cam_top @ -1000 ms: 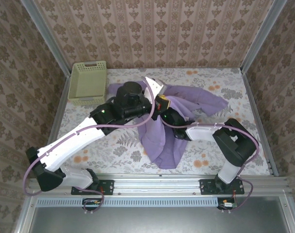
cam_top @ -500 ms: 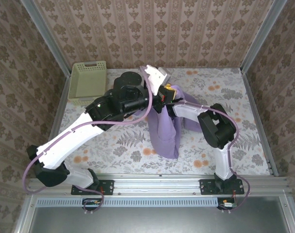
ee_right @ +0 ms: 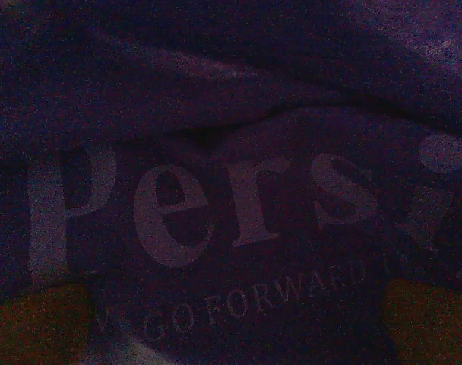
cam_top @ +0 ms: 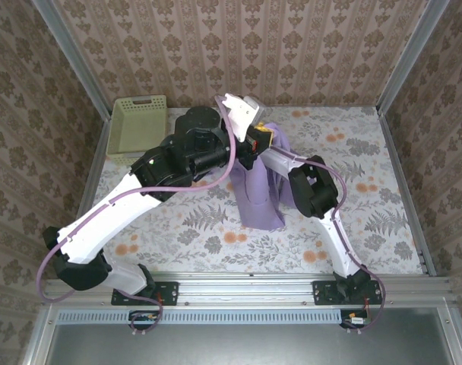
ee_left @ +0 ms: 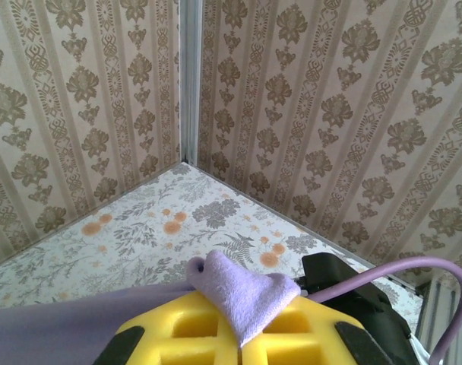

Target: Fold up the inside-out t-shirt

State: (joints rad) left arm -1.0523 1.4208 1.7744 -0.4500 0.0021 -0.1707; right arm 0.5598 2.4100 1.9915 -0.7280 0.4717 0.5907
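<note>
The lavender t-shirt [cam_top: 258, 195] hangs in a narrow bunch from mid-table toward the back. My left gripper [cam_top: 257, 141] holds its top, and the lower end rests on the table. In the left wrist view the yellow fingers [ee_left: 178, 331] are closed on a small purple fold of the t-shirt [ee_left: 245, 291]. My right arm [cam_top: 310, 187] reaches into the hanging cloth beside the left gripper. The right wrist view is dark, with the t-shirt [ee_right: 238, 152] and its printed lettering pressed against the camera. Dim yellow fingers [ee_right: 33, 323] sit far apart at the lower corners, cloth between them.
A pale green basket [cam_top: 140, 100] stands at the back left corner. The floral tablecloth [cam_top: 368, 152] lies bare to the right and in front. Patterned walls close in the back and both sides.
The left gripper has risen and the right has moved down and toward the back, gathering the spread shirt into a hanging bunch. The right arm's elbow has folded up and swung left.
</note>
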